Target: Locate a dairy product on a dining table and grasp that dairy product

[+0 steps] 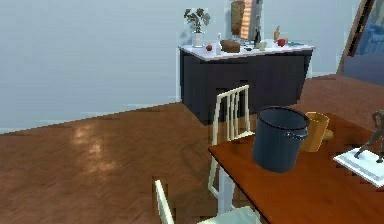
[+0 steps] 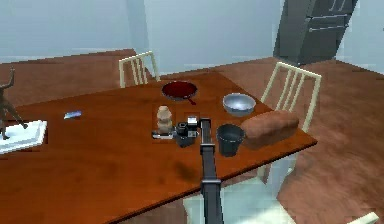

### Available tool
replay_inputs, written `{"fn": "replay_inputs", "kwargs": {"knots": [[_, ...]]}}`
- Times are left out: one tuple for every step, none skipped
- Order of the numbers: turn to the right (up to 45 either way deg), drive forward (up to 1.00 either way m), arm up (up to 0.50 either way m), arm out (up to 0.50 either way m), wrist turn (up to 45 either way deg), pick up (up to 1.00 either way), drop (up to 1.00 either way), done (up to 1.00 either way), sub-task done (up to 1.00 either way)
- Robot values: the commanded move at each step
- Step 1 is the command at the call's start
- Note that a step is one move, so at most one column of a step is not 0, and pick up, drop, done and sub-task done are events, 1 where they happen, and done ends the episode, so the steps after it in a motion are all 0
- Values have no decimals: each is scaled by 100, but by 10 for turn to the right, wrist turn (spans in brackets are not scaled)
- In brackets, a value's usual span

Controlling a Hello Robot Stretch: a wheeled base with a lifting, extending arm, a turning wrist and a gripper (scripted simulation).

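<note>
In the forward view, a corner of the dining table [image 1: 320, 190] is seen at the lower right. A dark bucket [image 1: 280, 137] stands near that corner of the tabletop, with a tan cup [image 1: 317, 130] just behind it. A dark figurine on a white base stands at the tabletop's right, where the picture cuts it off. A white chair [image 1: 233, 112] stands at the table's far edge. Well beyond it a dark counter [image 1: 240, 75] carries a potted plant [image 1: 197, 20] and small items too small to name. No dairy product can be made out here.

In the arm side view, the arm [image 2: 210, 175] is stretched over the tabletop's near edge. The gripper [image 2: 178, 133] is placed about the tabletop's middle. A small tan container [image 2: 163, 120] with a pale top stands on the tabletop just beside the fingers. It is judged to be the dairy product sought, though its kind cannot be confirmed. Contact cannot be told, nor whether anything is held, and the state of the jaws cannot be told. A dark cup [image 2: 231, 138] and a bread loaf [image 2: 270, 126] stand toward the tabletop's right corner. A red pan [image 2: 180, 90] and a grey bowl [image 2: 238, 102] stand nearer the far edge.

The locating step is judged done and the grasp is in hand. The next move calls for the fingers to be set around the container and the container lifted clear, without the dark cup being knocked.
</note>
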Motion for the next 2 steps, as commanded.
{"fn": "replay_inputs", "kwargs": {"knots": [[0,0,0,0,0,100,0,0,0],[0,0,10,0,0,0,0,0,0]]}}
